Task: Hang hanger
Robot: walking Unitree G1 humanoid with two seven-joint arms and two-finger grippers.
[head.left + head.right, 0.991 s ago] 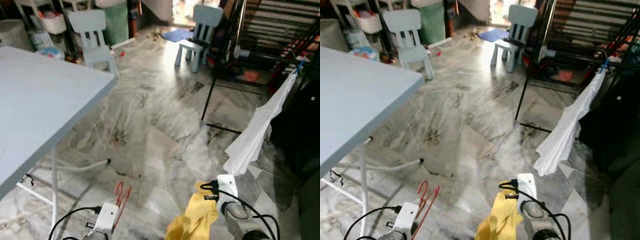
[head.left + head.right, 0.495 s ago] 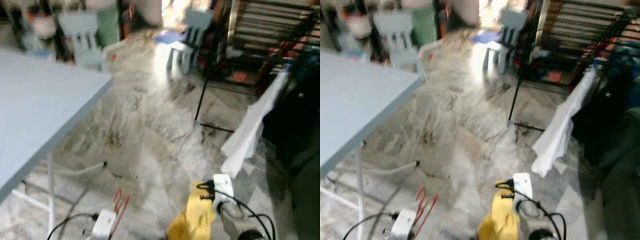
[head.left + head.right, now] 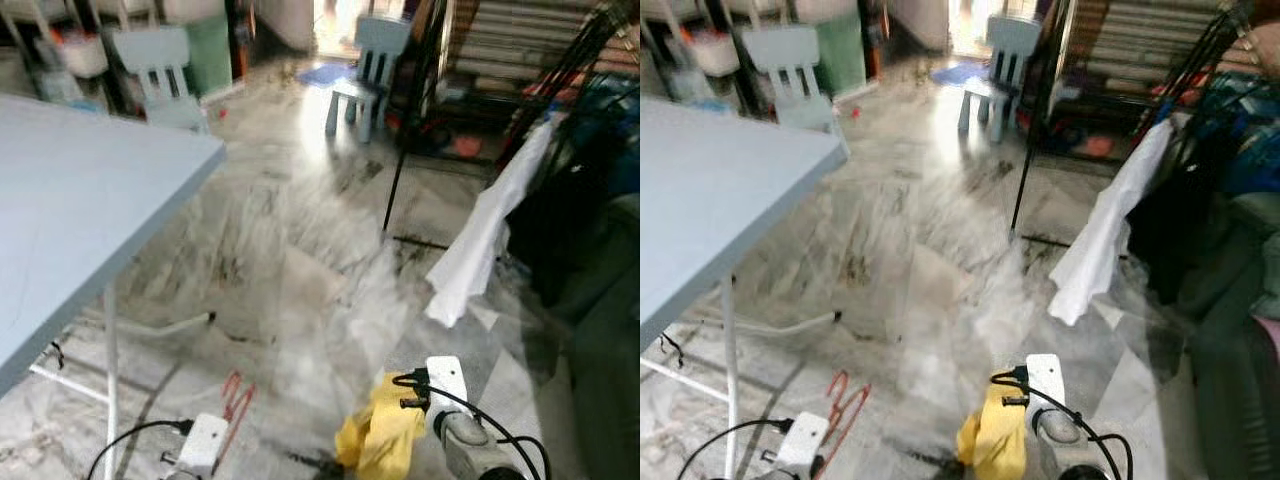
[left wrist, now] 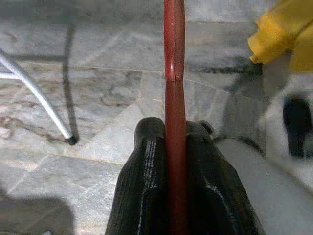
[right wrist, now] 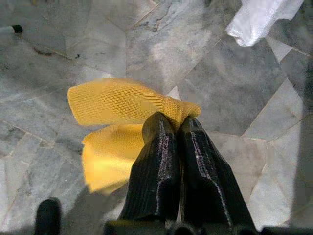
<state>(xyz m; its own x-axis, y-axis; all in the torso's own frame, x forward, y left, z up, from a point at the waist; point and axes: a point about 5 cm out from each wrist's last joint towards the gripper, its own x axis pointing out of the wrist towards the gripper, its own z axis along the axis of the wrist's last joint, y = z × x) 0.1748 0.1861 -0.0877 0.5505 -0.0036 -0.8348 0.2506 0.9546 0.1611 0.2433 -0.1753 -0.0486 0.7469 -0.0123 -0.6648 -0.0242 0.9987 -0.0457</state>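
Observation:
A red hanger is pinched edge-on in my left gripper, which is shut on it; the same red hanger pokes up low at the bottom left over the marble floor. Low at the bottom centre, my right gripper is shut on a yellow knitted cloth, and the yellow cloth droops beside my right wrist. A black drying rack stands ahead to the right, with a white cloth draped from its rail.
A light blue table with thin white legs fills the left. Two pale blue child chairs stand at the back on the marble floor. Dark garments hang at the right. Storage bins line the back left.
The camera has swung to the right, so the rack and white cloth sit nearer the centre. Both grippers keep their hold on the hanger and the yellow cloth.

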